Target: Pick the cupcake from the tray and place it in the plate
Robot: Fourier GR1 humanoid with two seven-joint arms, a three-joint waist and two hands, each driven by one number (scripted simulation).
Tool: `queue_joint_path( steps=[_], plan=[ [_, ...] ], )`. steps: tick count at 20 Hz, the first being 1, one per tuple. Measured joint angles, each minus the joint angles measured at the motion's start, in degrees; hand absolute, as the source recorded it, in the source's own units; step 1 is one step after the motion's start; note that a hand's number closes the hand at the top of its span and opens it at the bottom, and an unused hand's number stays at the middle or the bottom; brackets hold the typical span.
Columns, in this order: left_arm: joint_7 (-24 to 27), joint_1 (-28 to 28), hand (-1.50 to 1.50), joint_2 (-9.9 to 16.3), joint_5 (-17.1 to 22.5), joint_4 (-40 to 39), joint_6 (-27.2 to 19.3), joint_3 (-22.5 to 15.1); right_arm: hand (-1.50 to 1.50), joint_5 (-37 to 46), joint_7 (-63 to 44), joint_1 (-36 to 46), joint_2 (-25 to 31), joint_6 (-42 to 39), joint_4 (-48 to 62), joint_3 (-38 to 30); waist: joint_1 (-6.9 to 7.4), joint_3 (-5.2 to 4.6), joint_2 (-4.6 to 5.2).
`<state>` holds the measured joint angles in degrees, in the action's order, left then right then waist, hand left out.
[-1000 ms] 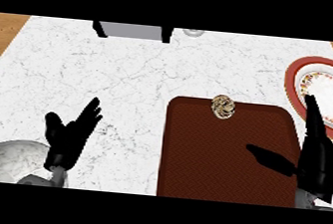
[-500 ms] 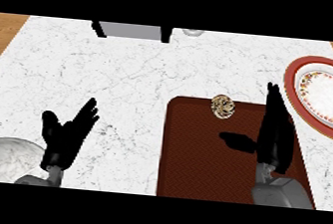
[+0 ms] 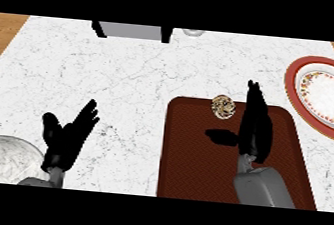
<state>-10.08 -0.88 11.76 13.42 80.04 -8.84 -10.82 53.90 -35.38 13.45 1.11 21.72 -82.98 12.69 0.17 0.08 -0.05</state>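
1. Cupcake (image 3: 223, 106) sits at the tray's (image 3: 188, 161) far edge, ungrasped.
2. Right hand (image 3: 255, 123) hangs over the tray beside it, fingers straight and released; this looks like the approach.
3. Next: curl round the cupcake, lift, carry right to the plate (image 3: 327, 96).
4. Left hand (image 3: 68, 137) rests open left of the tray on the marble counter (image 3: 113, 84).

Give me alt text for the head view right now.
The right hand, fingers straight, hovers over a dark red rectangular tray beside a small cupcake at its far edge. A red-rimmed patterned plate lies right; the open left hand rests lower left.
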Motion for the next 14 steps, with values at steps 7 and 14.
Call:
queue_joint_path(
  steps=[7, 14],
  plan=[
    [-1.49, 0.36, 0.0, -1.0, -1.66, 0.76, 1.03, 1.08, -1.5, 4.14, -4.13, 3.14, -0.8, 0.85, 5.83, -0.81, 0.02, -0.05, 0.04],
    [-0.26, 2.03, 0.0, -2.34, -3.27, 1.23, 2.33, 2.3, -1.5, 4.26, -5.46, 6.64, -0.99, 1.09, 10.81, -1.66, 0.07, -0.04, 0.02]
  ],
)
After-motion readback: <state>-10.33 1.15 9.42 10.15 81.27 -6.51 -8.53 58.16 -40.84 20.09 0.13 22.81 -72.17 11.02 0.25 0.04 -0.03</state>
